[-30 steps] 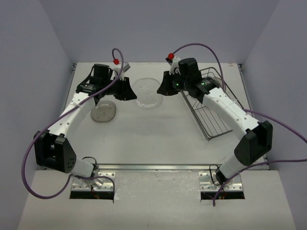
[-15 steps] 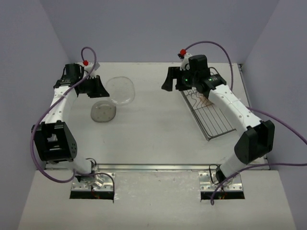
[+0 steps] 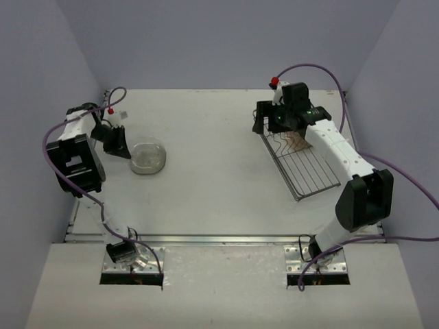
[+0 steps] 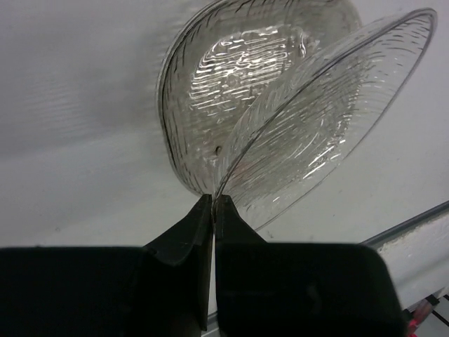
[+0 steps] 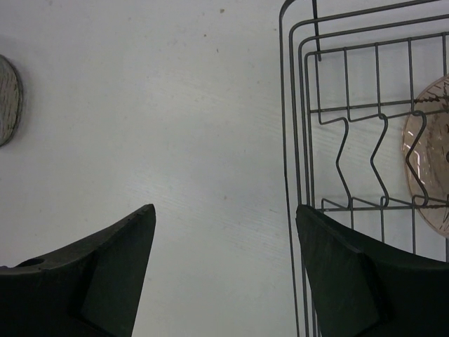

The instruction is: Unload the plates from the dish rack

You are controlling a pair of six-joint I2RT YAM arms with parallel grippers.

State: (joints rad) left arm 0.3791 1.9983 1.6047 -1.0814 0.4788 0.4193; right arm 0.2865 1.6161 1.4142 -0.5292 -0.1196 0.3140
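My left gripper (image 4: pixel 212 200) is shut on the rim of a clear ribbed plate (image 4: pixel 330 126). That plate tilts over a second plate (image 4: pixel 224 77), which lies flat on the table. From above, the left gripper (image 3: pixel 127 152) sits at the far left beside the two plates (image 3: pixel 148 157). The dish rack (image 3: pixel 312 175) of dark wire lies on the right. A pinkish plate (image 5: pixel 429 168) rests inside it, also seen from above as the pinkish plate (image 3: pixel 296 140). My right gripper (image 5: pixel 224 210) hangs open and empty above the table, its right finger over the dish rack's (image 5: pixel 284 140) left rim.
White tabletop (image 3: pixel 212 178) spreads between the plates and the rack. Grey walls close in the left, back and right sides. Purple cables trail from both wrists. A metal rail (image 3: pixel 226 238) runs along the near edge.
My left arm swung the clear plate left and lowered it over the plate on the table. My right gripper let go of it, opened wide and drew back right to the rack.
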